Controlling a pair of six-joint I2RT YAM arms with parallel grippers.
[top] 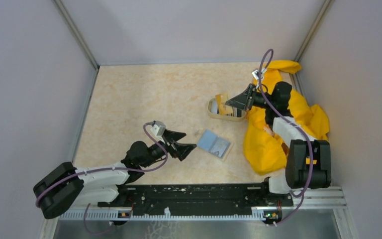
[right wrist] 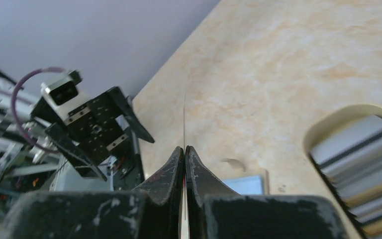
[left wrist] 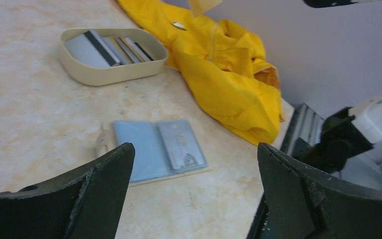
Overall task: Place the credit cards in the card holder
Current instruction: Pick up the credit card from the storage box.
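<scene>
Beige marbled tabletop (top: 144, 94), grey walls on 3 sides. Nearest the bases, the left gripper (top: 190, 140) sits well above the table w/ jaws spread wide and nothing between them, aimed at the card holder (top: 215, 144). The holder lies flat, folded open, light blue inside up, just beyond the left fingertips and apart from them. One half looks greyer w/ faint print; can't tell if a card sits in it. To its right is a crumpled yellow cloth (top: 263, 142), w/ the right arm over it. Farther back is an oval beige dish (top: 211, 110) touching the cloth's edge, w/ the credit cards (left wrist: 104, 47) stacked slanting inside. The right gripper (right wrist: 184, 149) hangs above the dish, fingers pressed together on a single card (right wrist: 184, 119), seen edge-on.
</scene>
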